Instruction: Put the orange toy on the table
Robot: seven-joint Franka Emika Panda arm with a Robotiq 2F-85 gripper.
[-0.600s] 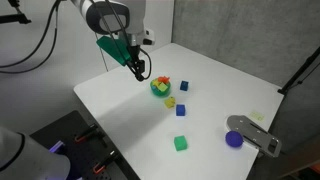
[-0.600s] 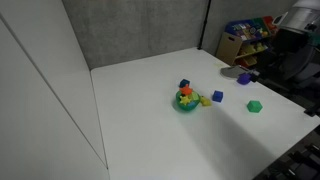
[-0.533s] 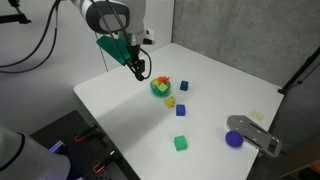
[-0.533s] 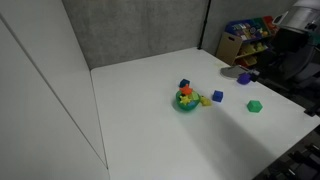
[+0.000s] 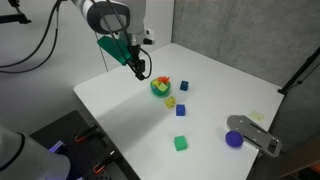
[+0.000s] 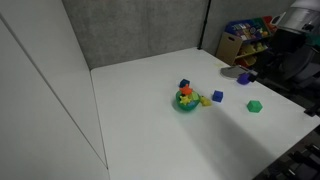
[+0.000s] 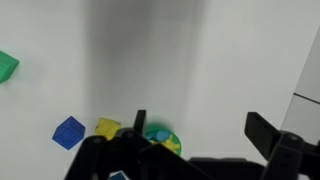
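The orange toy sat on top of a small green bowl on the table. In an exterior view it showed plainly above the bowl's rim. The gripper hung above the table just beside the bowl, on the side away from the cubes. It was clear of both the bowl and the toy.

A yellow piece lay just beside the bowl, with one blue cube close to the bowl's far side. A second blue cube lay a little beyond the yellow piece, and a green cube lay well beyond that. A purple object and a grey object lay far from the bowl, near the table's edge. Nothing stood between the gripper and the bowl.

In the wrist view the two fingers stood wide apart with the bowl showing between them, gripping nothing. The bowl appeared low in that view, next to the other finger. The yellow piece and a blue cube lay in a row beside the bowl. The toy itself could not be picked out clearly there.
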